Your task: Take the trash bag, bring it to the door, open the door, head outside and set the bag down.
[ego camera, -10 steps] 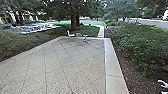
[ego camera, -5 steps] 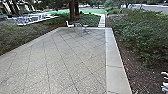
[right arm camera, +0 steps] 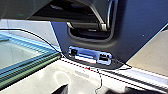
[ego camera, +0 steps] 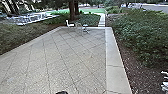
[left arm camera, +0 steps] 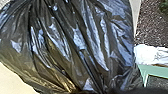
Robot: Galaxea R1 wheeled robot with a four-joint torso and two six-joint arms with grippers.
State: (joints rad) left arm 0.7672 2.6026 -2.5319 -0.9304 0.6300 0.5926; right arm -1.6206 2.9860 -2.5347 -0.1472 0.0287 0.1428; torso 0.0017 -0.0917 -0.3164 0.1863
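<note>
1. Dark shape (ego camera: pixel 61 92), too cropped to name surely, has appeared at seven o'clock in my head view.
2. Black trash bag (left arm camera: pixel 67 47) hangs close in my left wrist view; I can't tell either claw's opening or hold.
3. Soft, slippery, probably light; I'd take its gathered neck.

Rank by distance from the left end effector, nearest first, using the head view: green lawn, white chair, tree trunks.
1. White chair: left of centre, at the paving's far end.
2. Tree trunks: left of centre, in the planting past the paving; which trunk is closer, too close to call.
3. Green lawn: behind the trunks, reaching to both sides.
</note>
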